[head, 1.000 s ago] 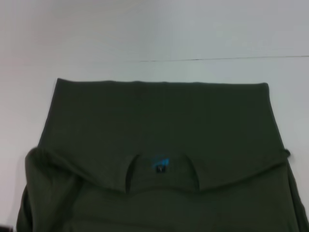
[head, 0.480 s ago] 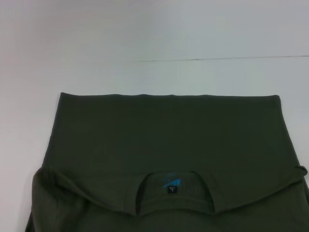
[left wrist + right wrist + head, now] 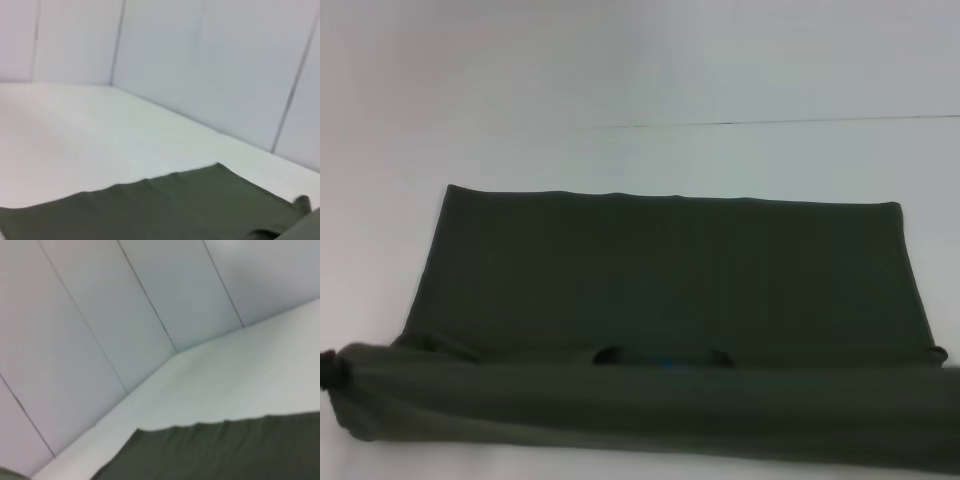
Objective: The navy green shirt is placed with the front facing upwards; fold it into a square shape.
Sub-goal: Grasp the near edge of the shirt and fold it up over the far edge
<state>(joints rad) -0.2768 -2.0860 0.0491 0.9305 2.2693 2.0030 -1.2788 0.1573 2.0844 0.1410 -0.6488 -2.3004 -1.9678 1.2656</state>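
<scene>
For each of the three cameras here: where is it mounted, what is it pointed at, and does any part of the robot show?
Head view: on the robot's head, looking forward and down at the navy green shirt on the white table; a dark bit of the left hand shows at the shirt's near corner.
Left wrist view: low over the table, facing the shirt's edge and wall panels; no robot parts.
Right wrist view: likewise.
Shared: all three show the shirt and table.

Bare lab-like booth: white table (image 3: 640,90), plain panelled walls (image 3: 100,315).
</scene>
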